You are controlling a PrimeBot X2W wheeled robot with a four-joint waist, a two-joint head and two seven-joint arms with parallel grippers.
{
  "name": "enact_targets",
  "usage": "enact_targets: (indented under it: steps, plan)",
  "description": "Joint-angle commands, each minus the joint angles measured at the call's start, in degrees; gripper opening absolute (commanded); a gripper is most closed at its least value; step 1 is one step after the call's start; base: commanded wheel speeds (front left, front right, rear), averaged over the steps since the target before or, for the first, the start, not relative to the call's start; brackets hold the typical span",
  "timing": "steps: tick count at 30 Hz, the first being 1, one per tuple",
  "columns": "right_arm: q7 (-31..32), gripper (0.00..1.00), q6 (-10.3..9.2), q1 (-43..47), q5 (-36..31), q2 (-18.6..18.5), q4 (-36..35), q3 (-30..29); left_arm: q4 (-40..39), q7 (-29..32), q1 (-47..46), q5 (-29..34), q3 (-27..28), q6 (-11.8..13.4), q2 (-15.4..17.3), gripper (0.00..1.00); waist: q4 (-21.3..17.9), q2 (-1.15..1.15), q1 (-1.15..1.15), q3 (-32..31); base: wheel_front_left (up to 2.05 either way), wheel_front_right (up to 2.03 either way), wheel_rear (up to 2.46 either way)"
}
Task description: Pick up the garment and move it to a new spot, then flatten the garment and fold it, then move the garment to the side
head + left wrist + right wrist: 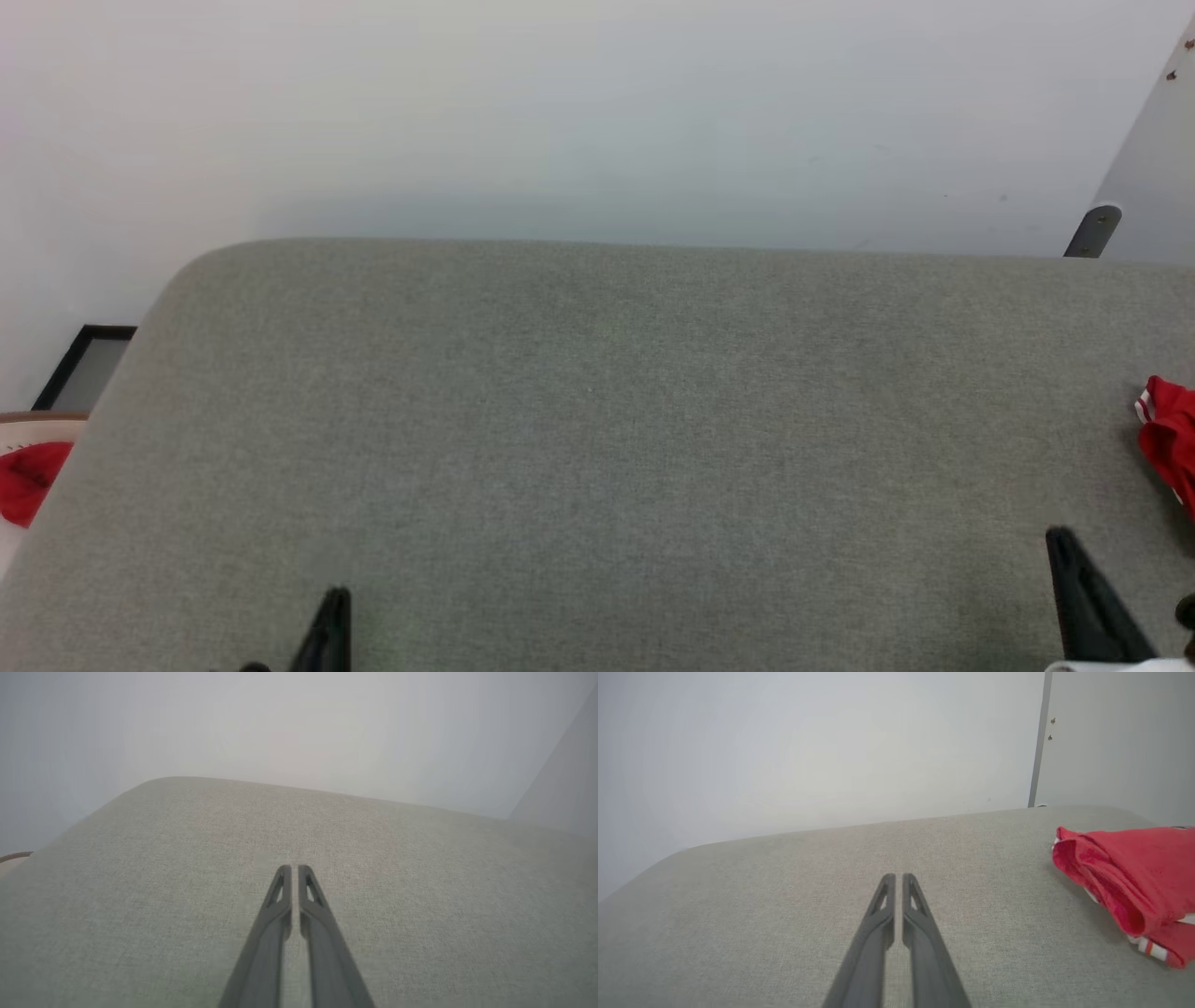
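Two grippers, each with its fingers drawn almost together, a bare sliver of gap and nothing held: left gripper [294, 869], right gripper [896, 876]. Both sit low over the grey fabric surface [597, 420], pointing toward the white wall [597, 112].

Garment [1125, 877]: at the far right of the surface, near the right gripper but apart from it; the head view catches just its edge at the frame border. It lies as a thick, rolled-over bundle, red outside, with a striped white hem showing underneath. Numerals not readable. A small red cloth [28, 476] lies off the surface's left side, a separate item.

Judgement: this layout fits a bundle waiting to be lifted to mid-surface, and equally one already folded and parked aside. Frames do not settle which.

Handling note, valid either way: the right arm is the nearer one. Its present gap is too slim for that roll, so any grip needs the fingers spread. Thin jersey cloth will likely slump and unroll if pinched by one layer.
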Motion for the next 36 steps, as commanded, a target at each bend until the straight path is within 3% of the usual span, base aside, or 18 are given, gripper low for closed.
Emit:
enact_targets:
  steps: [1,36]
  plan:
    - [0.0,0.00,0.00,0.0,0.0,0.0,0.1,0.0,0.1,0.0,0.0,0.0,0.0,0.0,0.0,0.00,0.0,0.00,0.00,0.0,0.00,0.00,0.00]
    - [5.2,0.00,-0.02,-5.6,29.3,3.0,5.2,-1.4,2.0,8.8,-6.2,-32.3,2.0,-0.1,-1.7,0.00,-0.6,0.00,0.00,0.6,0.00,0.00,0.00]
